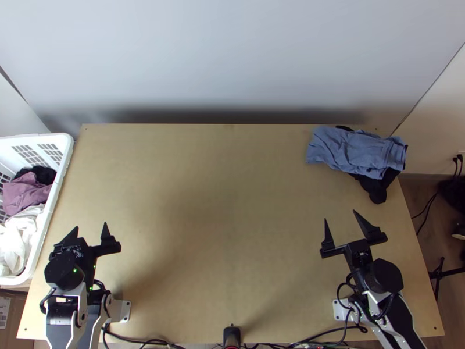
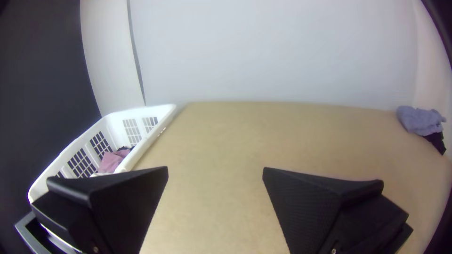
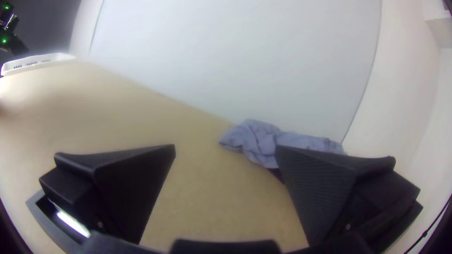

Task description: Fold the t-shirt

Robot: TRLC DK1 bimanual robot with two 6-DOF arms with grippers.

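Observation:
In the top view my left gripper (image 1: 91, 228) stands open near the table's left front, with nothing between its fingers. My right gripper (image 1: 340, 216) is open too, at the right front, a short way nearer than the cloth. A blue-grey cloth (image 1: 354, 150) lies bunched at the table's far right corner, on top of a black cloth (image 1: 376, 187); whether either is the t-shirt I cannot tell. The left wrist view has the open left gripper (image 2: 215, 170) and the blue-grey cloth (image 2: 420, 120) far off. In the right wrist view the right gripper (image 3: 226, 146) is apart from the blue-grey cloth (image 3: 256, 141).
A white basket (image 1: 65, 168) at the table's left edge holds mauve cloth (image 1: 24, 195), white cloth (image 1: 17, 232) and some black cloth. Bare wood (image 1: 221, 203) spans the middle of the table. Cables (image 1: 325, 336) run along the near edge, and a wall rises behind the far edge.

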